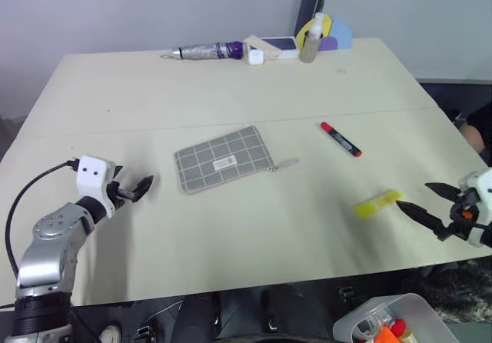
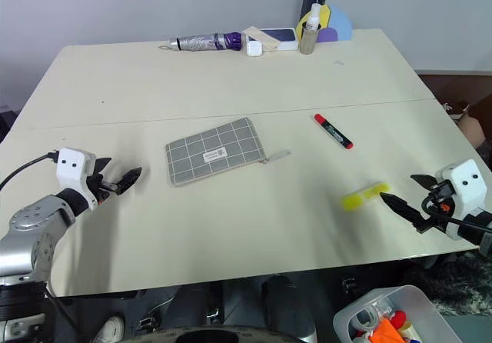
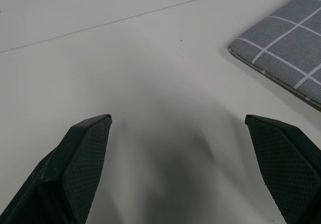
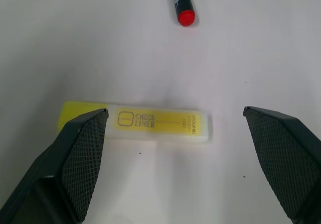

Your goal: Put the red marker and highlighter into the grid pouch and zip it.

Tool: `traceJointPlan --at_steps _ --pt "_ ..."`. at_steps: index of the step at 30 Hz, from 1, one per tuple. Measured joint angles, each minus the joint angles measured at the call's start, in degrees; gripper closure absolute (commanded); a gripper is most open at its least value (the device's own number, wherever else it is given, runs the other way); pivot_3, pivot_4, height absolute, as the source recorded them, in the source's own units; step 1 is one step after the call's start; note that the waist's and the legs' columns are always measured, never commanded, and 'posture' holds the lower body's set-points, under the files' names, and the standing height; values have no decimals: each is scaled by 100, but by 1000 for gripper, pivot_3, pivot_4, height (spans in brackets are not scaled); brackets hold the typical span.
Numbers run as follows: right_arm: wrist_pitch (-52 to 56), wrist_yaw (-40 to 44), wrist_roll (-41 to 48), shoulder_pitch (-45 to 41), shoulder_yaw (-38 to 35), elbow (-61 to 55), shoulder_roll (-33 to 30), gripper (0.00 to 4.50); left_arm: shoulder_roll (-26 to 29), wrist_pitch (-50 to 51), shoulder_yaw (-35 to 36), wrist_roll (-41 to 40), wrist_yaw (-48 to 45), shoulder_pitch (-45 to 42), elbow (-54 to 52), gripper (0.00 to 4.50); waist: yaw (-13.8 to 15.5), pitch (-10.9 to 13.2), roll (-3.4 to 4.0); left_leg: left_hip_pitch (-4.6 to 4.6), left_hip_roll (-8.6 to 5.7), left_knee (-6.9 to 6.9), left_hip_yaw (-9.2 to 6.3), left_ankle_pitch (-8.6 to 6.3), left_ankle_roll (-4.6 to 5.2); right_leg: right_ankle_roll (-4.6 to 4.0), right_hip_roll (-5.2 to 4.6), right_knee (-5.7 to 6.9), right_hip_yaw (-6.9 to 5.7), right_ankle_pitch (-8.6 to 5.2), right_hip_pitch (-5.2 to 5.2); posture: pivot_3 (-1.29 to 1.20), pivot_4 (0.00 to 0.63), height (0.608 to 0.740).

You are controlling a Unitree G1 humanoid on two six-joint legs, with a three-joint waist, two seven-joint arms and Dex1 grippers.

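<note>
Task not yet begun: red marker (image 1: 340,139) and highlighter (image 1: 377,204) lie at right, outside the grid pouch (image 1: 220,158) at centre; both the left gripper (image 1: 141,188) and the right gripper (image 1: 425,204) have jaws spread, empty.

Folded umbrella (image 1: 206,51), spray bottle (image 1: 310,41) at table (image 1: 154,97) far edge, bin (image 1: 400,316)

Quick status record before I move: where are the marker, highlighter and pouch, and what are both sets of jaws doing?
table: beige table, all task items lying on it
grid pouch: grid pouch flat at centre, appears zipped, pull toward the robot's right
red marker: red marker right of the pouch, apart from it
highlighter: highlighter near the right edge, not held
left gripper: left gripper left of the pouch, jaws open, empty
right gripper: right gripper facing the highlighter, jaws open, empty
</note>
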Motion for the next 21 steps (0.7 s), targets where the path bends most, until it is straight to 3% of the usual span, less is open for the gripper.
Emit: traceJointPlan --at_steps 10,14,18,21 --pt "1 -63 -1 -241 146 43 4 0 1 30 53 -111 0 0 -112 2 -11 0 0 0 0 0 0 0 0 0 0 0 0 0 0 0 150 740" --pt "160 -246 120 -792 361 -36 52 0 14 -39 45 -70 -29 83 -164 2 -19 0 0 1 1 -1 0 0 0 0 2 1 0 0 -1 0 150 740" --pt "481 -613 274 -1539 1045 -606 318 0 21 -306 -90 90 -122 262 -242 2 -12 0 0 0 2 -1 0 0 0 -1 2 2 1 0 -4 0 150 740" --pt "699 -915 288 -1978 1479 -765 486 1291 39 -424 -123 141 -223 275 -256 0 29 3 -8 -2 0 0 0 0 0 0 -2 1 1 0 -3 0 150 740"
